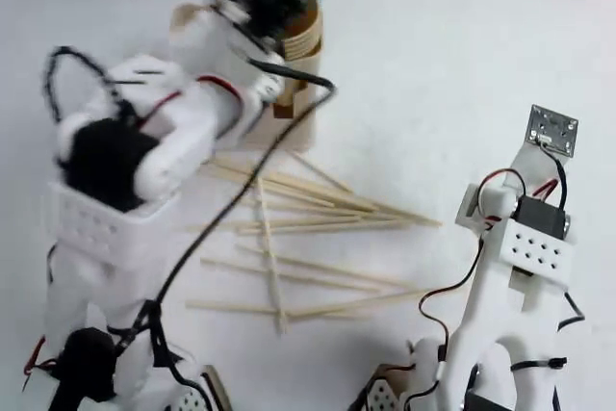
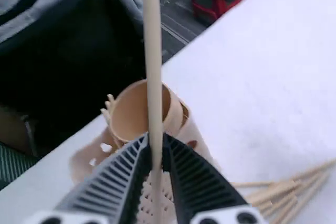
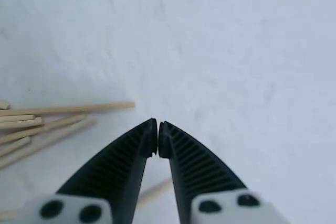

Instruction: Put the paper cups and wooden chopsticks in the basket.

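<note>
We hold a chopstick (image 2: 152, 51) pinched in the left gripper (image 2: 156, 150) above the basket (image 2: 189, 129). Our right gripper (image 3: 157, 140) sits closed on nothing, right of loose chopsticks (image 1: 318, 214).

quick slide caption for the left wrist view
Left gripper shut on a wooden chopstick, poised over the paper cups and basket.

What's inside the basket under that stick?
Stacked paper cups sit in the basket, open end up. The left gripper holds a chopstick over them. The gripper covers the basket's bottom, so anything lying there is hidden.
</note>
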Robot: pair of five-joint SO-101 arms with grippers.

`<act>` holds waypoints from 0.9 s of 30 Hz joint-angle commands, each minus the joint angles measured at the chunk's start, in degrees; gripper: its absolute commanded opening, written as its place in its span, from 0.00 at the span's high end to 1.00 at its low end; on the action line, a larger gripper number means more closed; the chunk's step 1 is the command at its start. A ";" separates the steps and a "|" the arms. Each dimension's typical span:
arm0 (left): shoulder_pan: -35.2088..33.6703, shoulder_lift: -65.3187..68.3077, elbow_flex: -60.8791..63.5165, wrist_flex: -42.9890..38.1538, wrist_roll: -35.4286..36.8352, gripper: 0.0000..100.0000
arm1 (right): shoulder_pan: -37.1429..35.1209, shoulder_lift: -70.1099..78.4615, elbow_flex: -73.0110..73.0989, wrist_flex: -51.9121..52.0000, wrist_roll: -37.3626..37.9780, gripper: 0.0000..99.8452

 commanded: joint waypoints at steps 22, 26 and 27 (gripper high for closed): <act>-12.97 17.01 -3.16 -28.04 9.93 0.98 | 0.31 -0.75 -0.26 -0.75 -0.53 0.98; -15.96 20.70 -3.08 -28.31 16.09 0.98 | 0.31 -0.75 -0.26 -0.75 -0.53 0.98; -16.75 21.32 -3.08 -28.22 17.23 0.97 | 0.31 -0.75 -0.26 -0.75 -0.53 0.98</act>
